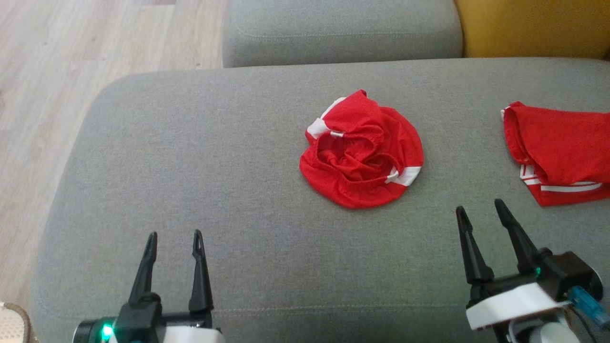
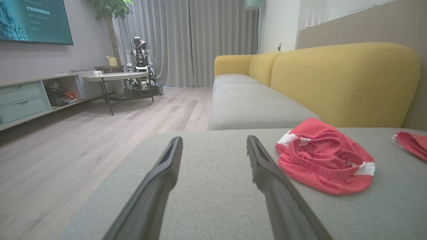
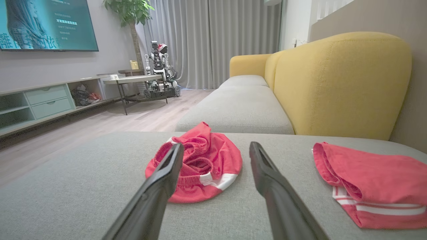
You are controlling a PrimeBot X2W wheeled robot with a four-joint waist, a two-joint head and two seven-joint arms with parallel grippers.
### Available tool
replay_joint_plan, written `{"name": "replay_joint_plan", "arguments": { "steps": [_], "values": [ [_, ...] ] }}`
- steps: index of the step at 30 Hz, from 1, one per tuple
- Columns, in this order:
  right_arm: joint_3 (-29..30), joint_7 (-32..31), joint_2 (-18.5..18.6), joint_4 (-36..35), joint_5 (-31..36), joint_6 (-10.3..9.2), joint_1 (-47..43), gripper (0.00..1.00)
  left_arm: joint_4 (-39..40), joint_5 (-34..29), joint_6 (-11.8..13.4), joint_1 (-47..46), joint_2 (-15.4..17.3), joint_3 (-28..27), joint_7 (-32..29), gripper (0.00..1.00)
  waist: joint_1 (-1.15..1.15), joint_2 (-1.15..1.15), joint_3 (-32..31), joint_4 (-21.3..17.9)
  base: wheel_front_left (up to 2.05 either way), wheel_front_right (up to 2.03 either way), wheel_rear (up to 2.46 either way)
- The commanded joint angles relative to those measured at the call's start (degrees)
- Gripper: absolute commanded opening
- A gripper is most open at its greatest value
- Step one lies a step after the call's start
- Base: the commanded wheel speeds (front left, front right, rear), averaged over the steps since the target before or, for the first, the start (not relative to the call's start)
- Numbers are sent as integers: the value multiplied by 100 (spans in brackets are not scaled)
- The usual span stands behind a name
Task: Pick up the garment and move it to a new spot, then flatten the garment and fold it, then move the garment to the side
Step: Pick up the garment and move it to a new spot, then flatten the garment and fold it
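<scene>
A red garment (image 1: 362, 150) with white bands lies crumpled in a round heap on the grey sofa cushion (image 1: 190, 157), a little right of the middle. It shows again as the garment (image 2: 325, 160) in the left wrist view and the garment (image 3: 200, 166) in the right wrist view. My left gripper (image 1: 175, 241) hovers open at the lower left, well short of the heap. At the lower right my right gripper (image 1: 480, 207) is open too, nearer the heap, with nothing between its fingers.
A second red garment (image 1: 557, 152) with white stripes lies folded flat at the cushion's right edge. Beyond the cushion are another grey seat (image 1: 340, 31) and a yellow backrest (image 1: 533, 26). Wooden floor (image 1: 43, 95) runs along the left. Far off stand a table (image 2: 115, 77) and another robot (image 2: 140, 63).
</scene>
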State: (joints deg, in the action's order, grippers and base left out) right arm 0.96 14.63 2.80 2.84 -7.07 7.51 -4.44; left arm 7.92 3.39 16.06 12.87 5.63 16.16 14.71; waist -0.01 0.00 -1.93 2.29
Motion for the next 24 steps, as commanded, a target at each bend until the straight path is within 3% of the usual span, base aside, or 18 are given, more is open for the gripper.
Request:
{"name": "replay_joint_plan", "arguments": {
  "steps": [1, 24],
  "values": [
    [-103, 37, 8, -210, -17, -2, 160, 100, 175, -65, -26, -242, -25, -183, 29, 100, 1, 0, -15, 6, 0, 0, 0],
    [-82, 37, 8, -66, 43, -2, 161, 100, 17, -326, -96, -241, -16, -148, 29, 100, 1, 0, -142, -56, 0, 0, 0]
  ]
}}
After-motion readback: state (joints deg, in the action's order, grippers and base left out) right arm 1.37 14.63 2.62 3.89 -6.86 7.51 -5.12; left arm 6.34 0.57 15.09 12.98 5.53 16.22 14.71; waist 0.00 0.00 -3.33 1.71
